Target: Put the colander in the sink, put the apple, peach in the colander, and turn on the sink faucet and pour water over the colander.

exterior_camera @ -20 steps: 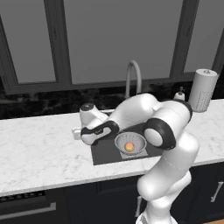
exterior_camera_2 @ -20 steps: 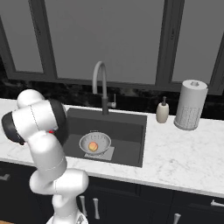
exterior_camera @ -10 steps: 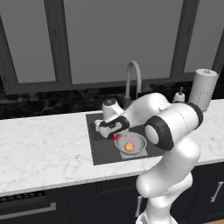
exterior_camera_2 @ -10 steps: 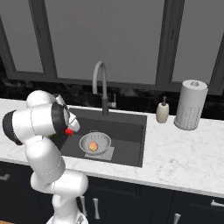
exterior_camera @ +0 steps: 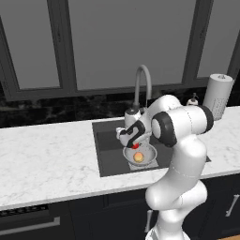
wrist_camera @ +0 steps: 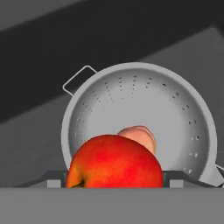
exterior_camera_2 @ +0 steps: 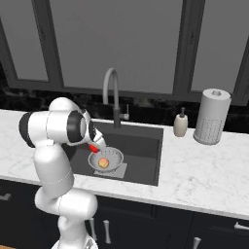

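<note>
I have swung my pincer (exterior_camera: 134, 142) from the left counter to over the colander (wrist_camera: 140, 127) in the sink (exterior_camera_2: 146, 141), gripping the apple (wrist_camera: 114, 162). Released now, it could strike the peach (wrist_camera: 139, 134) and bounce off the near rim.

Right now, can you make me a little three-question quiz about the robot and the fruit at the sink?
1. True or false: the peach already lies inside the colander.
2. Which fruit does the gripper hold? A) the apple B) a banana C) nothing
3. Fill in: the colander sits in the ____, below the sink faucet.

Key:
1. True. The pale orange-pink fruit rests on the colander's bottom.
2. A. The red apple sits between the fingers, above the colander.
3. sink.
</note>
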Controlling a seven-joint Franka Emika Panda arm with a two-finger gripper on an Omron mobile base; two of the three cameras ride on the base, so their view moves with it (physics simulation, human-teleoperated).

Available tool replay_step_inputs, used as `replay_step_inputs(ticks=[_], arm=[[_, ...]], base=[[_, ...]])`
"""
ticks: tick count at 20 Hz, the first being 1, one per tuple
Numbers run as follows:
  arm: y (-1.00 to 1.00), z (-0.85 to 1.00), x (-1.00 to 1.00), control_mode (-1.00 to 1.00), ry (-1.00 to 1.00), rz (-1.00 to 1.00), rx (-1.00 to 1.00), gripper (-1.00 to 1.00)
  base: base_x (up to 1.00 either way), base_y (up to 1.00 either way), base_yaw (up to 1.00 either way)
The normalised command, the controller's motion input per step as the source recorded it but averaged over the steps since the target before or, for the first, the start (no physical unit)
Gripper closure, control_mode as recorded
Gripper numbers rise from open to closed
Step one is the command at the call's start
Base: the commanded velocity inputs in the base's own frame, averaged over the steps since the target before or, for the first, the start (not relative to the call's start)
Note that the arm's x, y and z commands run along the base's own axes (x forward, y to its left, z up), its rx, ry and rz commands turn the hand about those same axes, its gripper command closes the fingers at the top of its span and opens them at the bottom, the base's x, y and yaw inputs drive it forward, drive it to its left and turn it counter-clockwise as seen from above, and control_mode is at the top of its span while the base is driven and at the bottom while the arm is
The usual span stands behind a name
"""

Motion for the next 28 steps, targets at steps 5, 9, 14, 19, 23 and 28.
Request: replay_step_inputs(ticks=[5, 9, 14, 19, 23, 28], arm=[[0.00, -0.14, 0.27, -1.00, 0.00, 0.00, 0.00, 1.00], [-0.07, -0.48, 0.39, -1.00, -0.04, 0.00, 0.00, 1.00], [-0.06, -0.44, 0.35, -1.00, -0.02, 0.00, 0.00, 1.00], [0.00, -0.32, 0.00, -1.00, 0.00, 0.00, 0.00, 1.00], [-0.01, -0.35, 0.00, -1.00, 0.00, 0.00, 0.00, 1.00], [-0.01, -0.16, 0.02, -1.00, 0.00, 0.00, 0.00, 1.00]], base=[[0.00, 0.00, 0.00], [0.00, 0.00, 0.00], [0.00, 0.00, 0.00], [0.00, 0.00, 0.00], [0.00, 0.00, 0.00], [0.00, 0.00, 0.00]])
